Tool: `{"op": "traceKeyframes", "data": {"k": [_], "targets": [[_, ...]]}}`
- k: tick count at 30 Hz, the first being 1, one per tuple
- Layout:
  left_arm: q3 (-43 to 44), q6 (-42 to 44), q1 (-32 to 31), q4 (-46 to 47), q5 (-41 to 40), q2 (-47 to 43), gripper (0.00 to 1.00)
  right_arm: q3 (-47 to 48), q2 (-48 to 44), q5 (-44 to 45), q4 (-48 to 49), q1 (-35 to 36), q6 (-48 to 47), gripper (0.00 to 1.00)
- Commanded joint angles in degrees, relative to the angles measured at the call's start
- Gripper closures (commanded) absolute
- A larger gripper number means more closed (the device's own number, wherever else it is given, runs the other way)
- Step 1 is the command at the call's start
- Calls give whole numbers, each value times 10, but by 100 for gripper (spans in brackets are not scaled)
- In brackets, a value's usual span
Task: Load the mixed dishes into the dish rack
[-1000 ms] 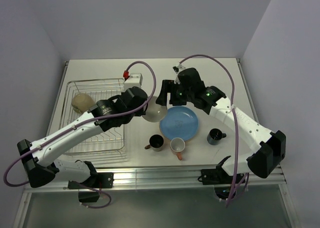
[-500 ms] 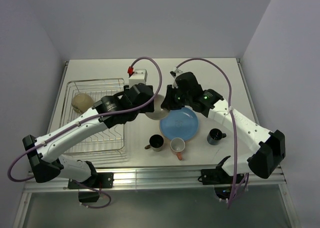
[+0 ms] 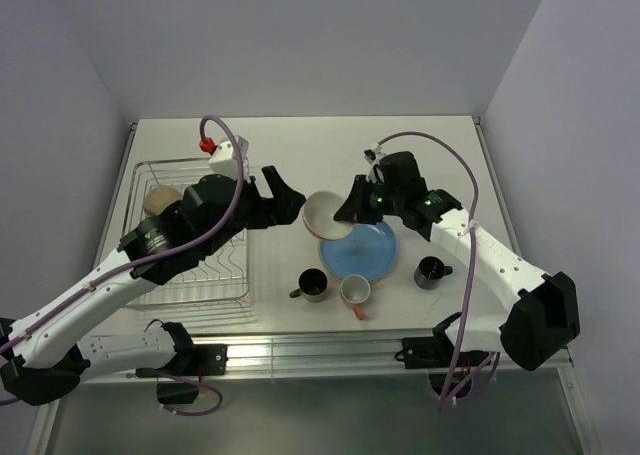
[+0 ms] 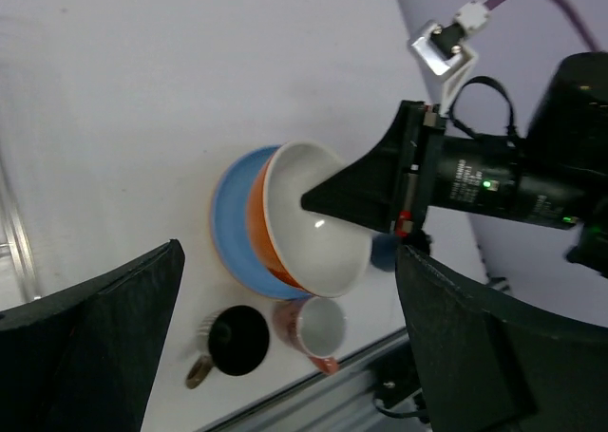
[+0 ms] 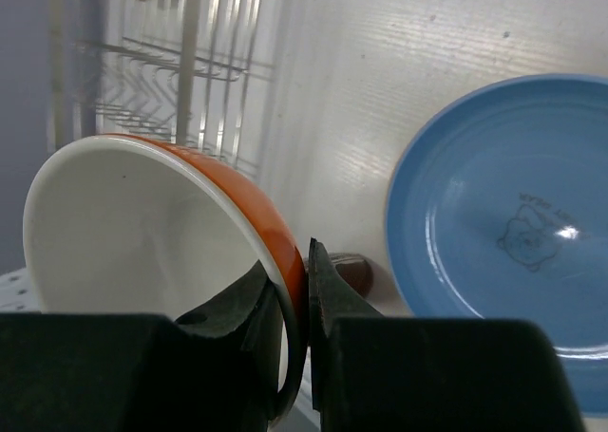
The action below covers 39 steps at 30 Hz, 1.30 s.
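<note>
Top external view is showing you the right pincer [image 3: 345,213] clamping the rim of the orange-sided bowl [image 3: 322,215], and the bowl is hanging tipped on edge between the dish rack [image 3: 190,275] and the blue plate [image 3: 362,247], overlapping the plate's far-left edge. In the right wrist view the right pincer [image 5: 302,261] is pinching that rim with one finger against the cream inside and one against the orange outside, so the bowl [image 5: 142,233] is sitting up and to the left of the fingertips, with the blue plate [image 5: 503,223] lying flat on the counter [image 5: 380,62] beyond and the dish rack [image 5: 190,71] blurred at the top left. Your left pincer [image 3: 283,203] is hovering with its jaws spread wide, just beside the bowl on the rack side, touching nothing. From the left wrist view the bowl [image 4: 313,218] is facing its opening toward that camera, framed between the two spread fingers [image 4: 95,328], while the right pincer [image 4: 351,190] is reaching in from the right. A cream bowl [image 3: 160,203] is resting in the rack's far-left corner. The dark brown mug [image 3: 312,284], pinkish-orange mug [image 3: 354,292] and dark blue mug [image 3: 431,271] are standing on the counter, near the plate's front edge.
</note>
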Motion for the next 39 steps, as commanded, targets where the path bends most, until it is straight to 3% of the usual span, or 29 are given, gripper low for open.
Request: {"op": "traceKeyframes", "data": {"k": [1, 5, 8, 13, 18, 30, 36, 39], "targets": [[-15, -53, 4, 52, 78, 12, 1, -45, -44, -172, 122, -50, 53, 100], [-25, -130, 10, 92, 127, 37, 1, -86, -43, -291, 228, -91, 121, 100], [-6, -163, 10, 74, 121, 67, 2, -115, -46, -345, 297, -108, 172, 100], [-23, -196, 12, 99, 130, 73, 1, -117, -56, -358, 297, -113, 180, 100], [-27, -207, 19, 114, 159, 83, 1, -137, -60, -393, 380, -115, 239, 100], [-115, -268, 46, 256, 272, 35, 6, -170, -40, -412, 485, -119, 290, 100], [-135, -281, 60, 274, 289, 13, 15, -174, -31, -412, 494, -123, 287, 100], [-132, -281, 60, 273, 285, 11, 25, -174, -29, -405, 489, -123, 276, 100]]}}
